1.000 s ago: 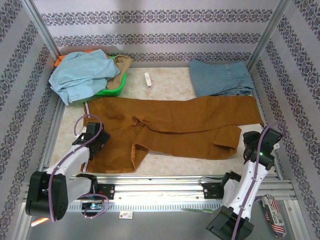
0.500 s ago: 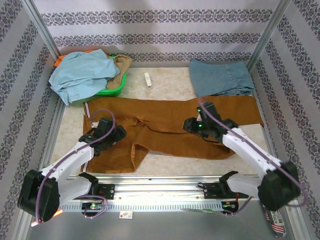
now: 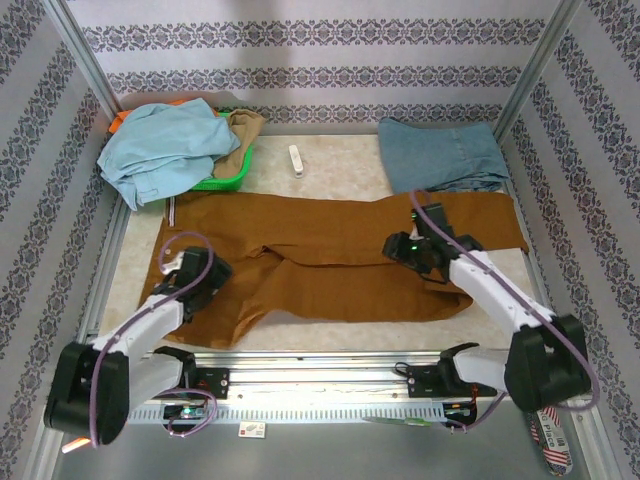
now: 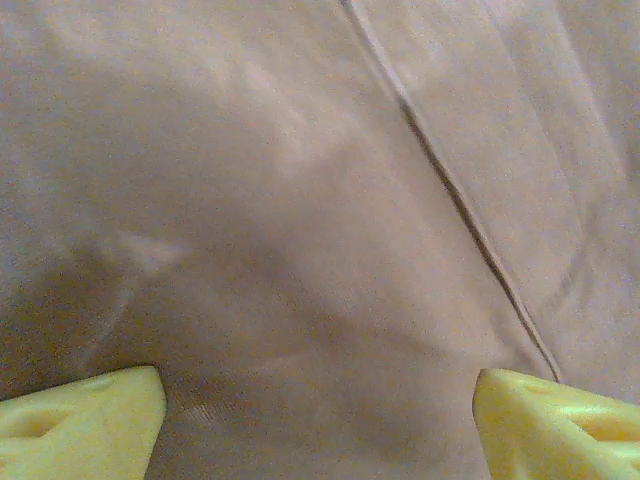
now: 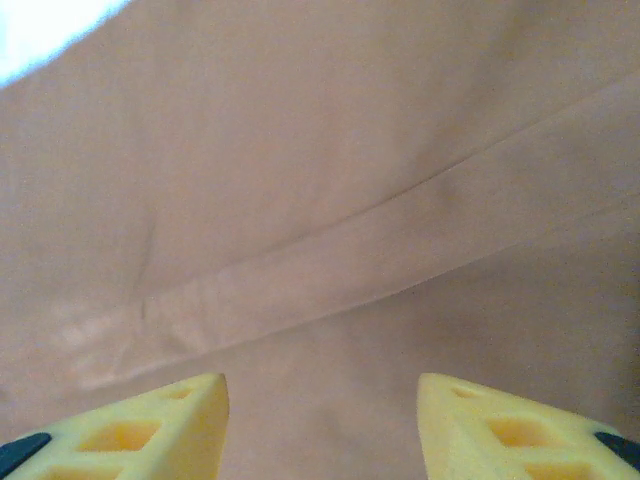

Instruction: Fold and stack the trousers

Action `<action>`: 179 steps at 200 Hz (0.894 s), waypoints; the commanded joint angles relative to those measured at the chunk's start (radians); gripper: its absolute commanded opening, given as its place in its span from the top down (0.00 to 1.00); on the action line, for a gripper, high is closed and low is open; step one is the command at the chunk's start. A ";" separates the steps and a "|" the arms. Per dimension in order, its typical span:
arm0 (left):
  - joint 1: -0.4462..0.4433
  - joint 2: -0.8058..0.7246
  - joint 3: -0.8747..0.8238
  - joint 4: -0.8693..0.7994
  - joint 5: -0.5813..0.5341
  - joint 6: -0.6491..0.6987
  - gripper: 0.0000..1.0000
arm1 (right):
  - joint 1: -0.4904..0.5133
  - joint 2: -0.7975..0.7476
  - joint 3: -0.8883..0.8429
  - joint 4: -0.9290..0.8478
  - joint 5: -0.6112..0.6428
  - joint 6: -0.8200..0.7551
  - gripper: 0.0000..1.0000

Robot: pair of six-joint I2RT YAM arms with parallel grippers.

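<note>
The rust-brown trousers (image 3: 340, 240) lie spread across the table, waist at the left, legs running right, the near leg folded back on itself. My left gripper (image 3: 198, 278) hovers low over the waist end, and its yellow fingertips (image 4: 80, 415) stand wide apart over flat cloth (image 4: 300, 220), holding nothing. My right gripper (image 3: 407, 246) is over the near leg, right of the middle. In the right wrist view the right gripper (image 5: 320, 415) is open above a seam in the cloth (image 5: 330, 270), with nothing between its fingers.
A green basket (image 3: 225, 178) with pale light-blue garments (image 3: 160, 150) stands at the back left. A folded blue denim piece (image 3: 442, 152) lies at the back right. A small white object (image 3: 295, 159) rests on the table behind the trousers. Metal rails run along the near edge.
The right arm swung in from the right edge to over the near leg. The left gripper pushed in, then drew back near-left, and the waist end now lies narrower and shifted left.
</note>
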 commanded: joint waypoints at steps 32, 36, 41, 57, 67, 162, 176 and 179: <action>0.215 0.035 0.026 -0.139 0.033 0.132 0.17 | -0.093 -0.063 -0.013 -0.166 0.062 -0.113 0.44; 0.225 0.043 0.034 -0.140 0.035 0.136 0.17 | -0.086 -0.056 -0.011 -0.171 0.071 -0.115 0.43; 0.236 0.053 0.044 -0.144 0.035 0.139 0.17 | -0.076 -0.048 -0.009 -0.178 0.082 -0.118 0.43; 0.251 0.062 0.088 -0.163 0.039 0.148 0.17 | -0.040 -0.012 -0.012 -0.188 0.109 -0.122 0.43; 0.248 0.052 0.104 -0.153 0.080 0.153 0.18 | -0.018 0.005 -0.011 -0.200 0.143 -0.125 0.43; -0.019 -0.040 0.147 -0.122 0.072 0.131 0.17 | 0.047 0.244 -0.055 -0.181 0.316 -0.050 0.33; -0.018 -0.050 0.138 -0.112 0.077 0.133 0.17 | 0.050 0.262 -0.058 -0.171 0.313 -0.041 0.38; -0.018 -0.052 0.137 -0.110 0.078 0.133 0.17 | 0.050 0.263 -0.058 -0.170 0.314 -0.036 0.38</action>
